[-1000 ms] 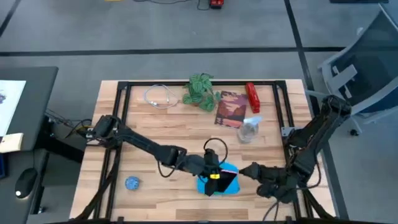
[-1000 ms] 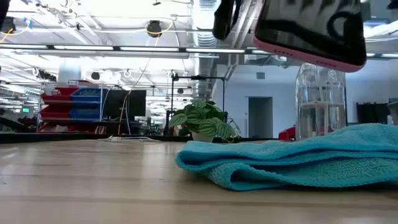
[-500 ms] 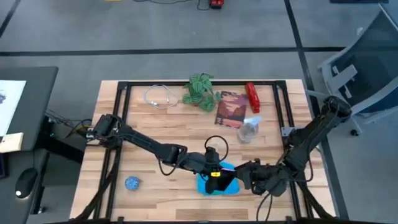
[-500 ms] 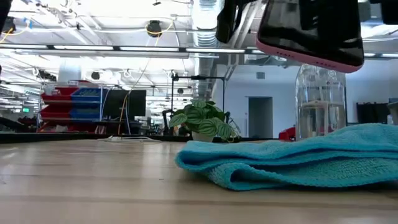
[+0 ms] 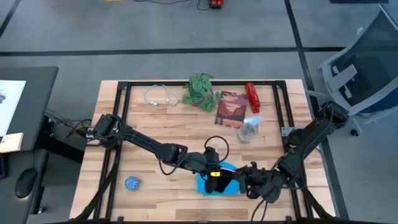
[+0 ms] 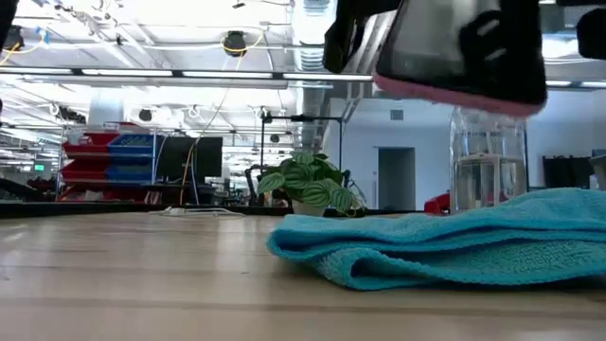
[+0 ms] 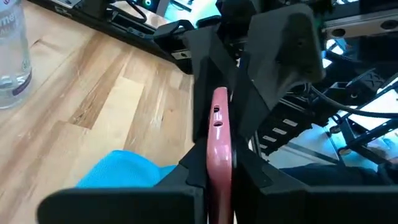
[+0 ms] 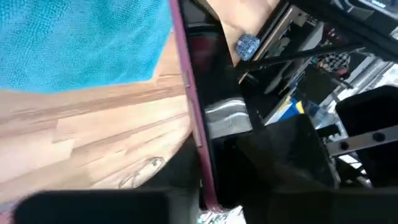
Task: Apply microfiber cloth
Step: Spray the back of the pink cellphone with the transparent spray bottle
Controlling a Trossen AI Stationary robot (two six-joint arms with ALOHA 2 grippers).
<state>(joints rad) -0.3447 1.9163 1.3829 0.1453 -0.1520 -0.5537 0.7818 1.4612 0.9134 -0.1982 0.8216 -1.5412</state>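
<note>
While my left tool (image 7: 217, 177) clamps a pink-edged phone (image 7: 219, 140) on edge above the microfiber cloth (image 5: 211, 185) near the bench's (image 5: 155, 124) front edge, my right tool (image 5: 244, 181) touches the phone; its finger gap I cannot tell.

A slim pink-edged phone (image 7: 219, 146) stands clamped between dark fingers (image 7: 186, 177) above a sky-blue fabric cloth (image 7: 127, 171) on wooden boards (image 7: 93, 106).

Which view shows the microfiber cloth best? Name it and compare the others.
The low view: the microfiber cloth lies folded on the table, unobstructed. The high view shows it mostly hidden under the phone; each wrist view catches only part of it.
</note>
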